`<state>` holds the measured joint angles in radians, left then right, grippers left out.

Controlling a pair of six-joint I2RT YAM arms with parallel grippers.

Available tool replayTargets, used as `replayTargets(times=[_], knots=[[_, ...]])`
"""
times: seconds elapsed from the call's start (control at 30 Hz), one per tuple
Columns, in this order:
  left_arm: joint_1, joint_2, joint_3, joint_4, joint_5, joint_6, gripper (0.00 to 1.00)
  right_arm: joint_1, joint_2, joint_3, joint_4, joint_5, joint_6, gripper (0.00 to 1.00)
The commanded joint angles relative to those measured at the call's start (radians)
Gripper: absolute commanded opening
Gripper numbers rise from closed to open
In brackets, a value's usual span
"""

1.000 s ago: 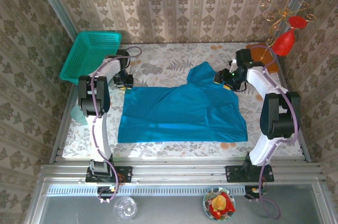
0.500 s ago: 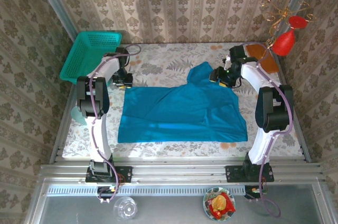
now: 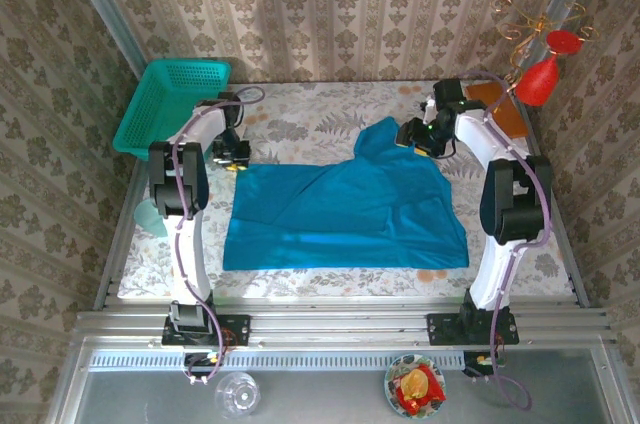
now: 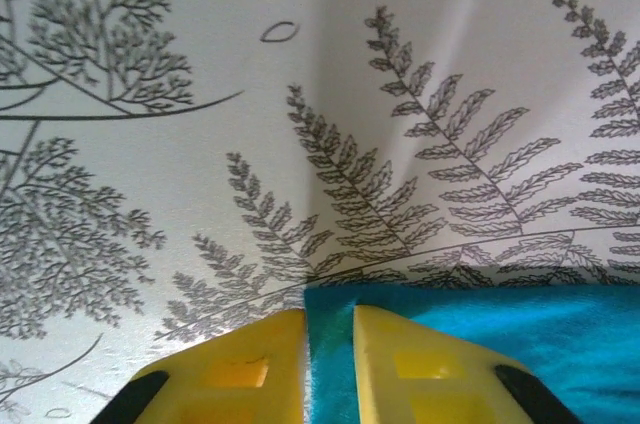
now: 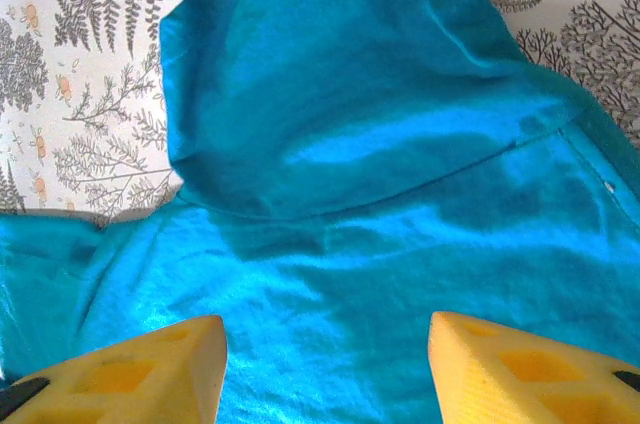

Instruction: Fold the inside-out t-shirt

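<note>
The green basket (image 3: 172, 104) sits off to the left of the left gripper (image 4: 330, 316), close beside it, and has no part in this job. The left gripper is down low on the table (image 4: 200, 144). Its two yellow fingers (image 4: 245, 364) are nearly pressed together, and the far left corner of the blue shirt (image 3: 345, 209) is in the thin gap between them. It looks like a pinch on that corner, likely so the shirt can be lifted and folded over.

To the right of these jaws the shirt lies spread out flat on the table, so the folding is not done. A hump of cloth, maybe a sleeve, sticks out at the shirt's far right side. The right gripper (image 5: 327, 329) hangs just over that part. Its jaws are spread wide, with shirt below and in front of them but nothing held. I think it is lining up to grab the other far corner, so both ends can go up together.
</note>
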<state>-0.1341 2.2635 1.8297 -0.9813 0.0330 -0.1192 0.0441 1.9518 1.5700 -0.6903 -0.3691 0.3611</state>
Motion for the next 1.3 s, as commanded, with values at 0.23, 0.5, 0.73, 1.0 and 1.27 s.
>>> replayTargets(times=[0.23, 0.5, 0.73, 1.0, 1.27], knots=[[0.001, 0.005, -0.007, -0.003, 0.037, 0.015, 0.0, 0.04, 0.248, 0.31, -0.116, 0.202, -0.2, 0.55], [0.002, -0.028, -0.024, 0.025, 0.042, 0.01, 0.0, 0.078, 0.489, 0.635, -0.166, 0.278, -0.318, 0.44], [-0.002, -0.028, -0.01, 0.02, 0.046, 0.012, 0.0, 0.086, 0.683, 0.941, -0.26, 0.359, -0.382, 0.41], [-0.007, -0.028, 0.001, 0.016, 0.044, 0.018, 0.0, 0.088, 0.734, 1.002, -0.252, 0.341, -0.43, 0.38], [-0.002, -0.056, -0.016, 0.05, 0.057, 0.008, 0.0, 0.079, 0.734, 1.005, -0.228, 0.294, -0.442, 0.22]])
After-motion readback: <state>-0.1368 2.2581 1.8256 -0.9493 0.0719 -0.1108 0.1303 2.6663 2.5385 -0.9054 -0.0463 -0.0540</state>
